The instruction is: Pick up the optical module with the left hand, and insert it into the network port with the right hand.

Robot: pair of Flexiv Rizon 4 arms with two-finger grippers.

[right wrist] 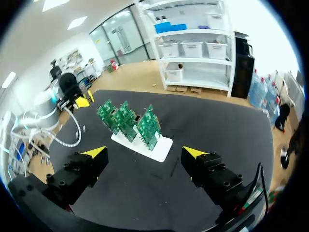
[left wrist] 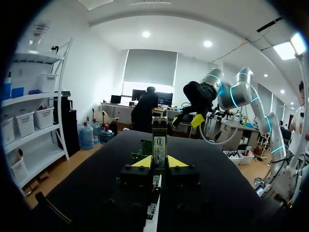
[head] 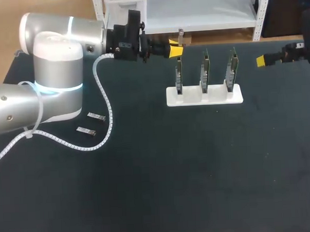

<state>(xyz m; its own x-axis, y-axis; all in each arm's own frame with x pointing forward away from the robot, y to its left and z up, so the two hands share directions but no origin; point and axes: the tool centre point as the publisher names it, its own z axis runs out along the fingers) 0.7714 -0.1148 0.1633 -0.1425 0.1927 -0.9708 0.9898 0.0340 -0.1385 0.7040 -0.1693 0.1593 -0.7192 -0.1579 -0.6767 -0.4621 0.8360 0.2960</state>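
The white slotted rack (head: 204, 99) is holding three upright green circuit boards (head: 205, 72). The left end effector (left wrist: 160, 162) is pinching the slim silver optical module (left wrist: 160, 140) upright, while the right end effector (right wrist: 144, 153) is hanging spread.

A stand (head: 204, 96) sits far on the table (head: 198, 170), right of centre, with three boards (head: 205, 70) upright in it. The left gripper (head: 175, 50), holding the optical module (head: 181, 37), is just left of them and the right gripper (head: 262, 61) to their right. Two spare modules (head: 96, 116) lie at the left.
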